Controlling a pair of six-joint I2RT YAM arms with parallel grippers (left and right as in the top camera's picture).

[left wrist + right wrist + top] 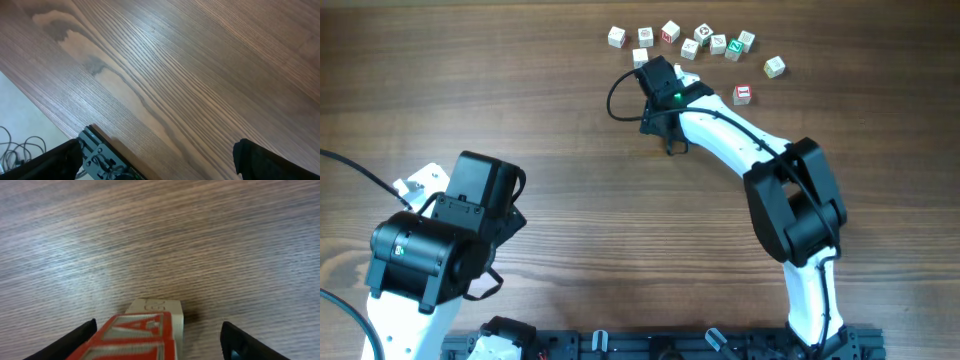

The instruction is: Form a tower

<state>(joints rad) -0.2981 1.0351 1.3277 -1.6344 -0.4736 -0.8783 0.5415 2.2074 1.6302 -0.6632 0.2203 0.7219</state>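
right pincer (159, 327), jaws wide, astride the red-topped tower (135, 330) of cubes

My right wrist view cuts the tower (142, 332) off at its bottom edge. Overhead, upper right, the loose cubes (705, 36) carry prints too small for me to read.

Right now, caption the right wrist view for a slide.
Open right gripper astride a red-printed cube, a pale cube just under it, on the wooden table.

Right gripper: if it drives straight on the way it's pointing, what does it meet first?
The right gripper would likely meet the red-printed cube between its open jaws first; a pale cube sits just beyond. Depth unclear.
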